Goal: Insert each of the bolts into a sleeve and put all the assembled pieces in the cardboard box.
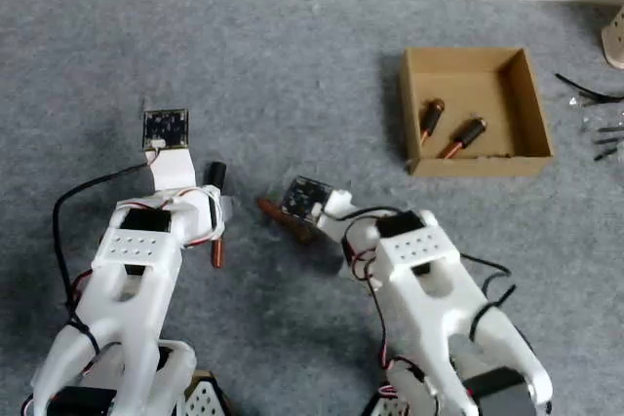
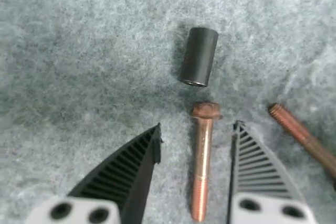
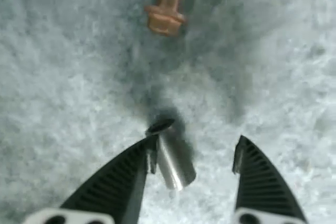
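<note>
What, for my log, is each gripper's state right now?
Left gripper: open, fingers either side of a bolt.
Right gripper: open, a sleeve beside one finger.

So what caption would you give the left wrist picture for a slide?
Open jaws straddle a copper bolt on grey carpet, a black sleeve just past its head, a second bolt nearby.

A grey, felt-like cloth [image 1: 292, 65] covers the whole surface, with a few thin black wires [image 1: 597, 122] lying near three o'clock and a pale object [image 1: 615, 41] at two o'clock.
</note>
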Controlling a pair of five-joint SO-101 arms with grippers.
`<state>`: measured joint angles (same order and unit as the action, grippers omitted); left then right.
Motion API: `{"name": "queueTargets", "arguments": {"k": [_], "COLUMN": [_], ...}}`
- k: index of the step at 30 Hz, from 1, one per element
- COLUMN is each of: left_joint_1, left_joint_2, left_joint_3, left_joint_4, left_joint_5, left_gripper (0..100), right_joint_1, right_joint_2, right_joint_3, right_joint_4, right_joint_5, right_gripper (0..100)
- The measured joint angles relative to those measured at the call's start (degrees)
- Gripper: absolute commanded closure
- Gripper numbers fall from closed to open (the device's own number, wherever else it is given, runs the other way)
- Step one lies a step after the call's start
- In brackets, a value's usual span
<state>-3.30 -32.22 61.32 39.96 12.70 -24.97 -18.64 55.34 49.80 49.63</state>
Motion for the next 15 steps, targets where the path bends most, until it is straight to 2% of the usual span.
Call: {"name": "queueTargets", "arguments": {"k": [6,15], "left_joint_1": [0.0,0.0], "left_joint_2": [-0.1,-0.1], "left_joint_3": [0.0,0.0], "left_joint_4": [0.0,0.0], "left_joint_5": [-0.1,-0.1], "left_gripper": [79,79], "right_joint_1": [0.1,0.1], "right_joint_2": [7.5,8.2], "right_joint_3": [-1.1,-1.2], "right_joint_4": [-1.1,-0.4], "right_joint_5": [2.4,2.5], "right_gripper": [77.8,77.9]}}
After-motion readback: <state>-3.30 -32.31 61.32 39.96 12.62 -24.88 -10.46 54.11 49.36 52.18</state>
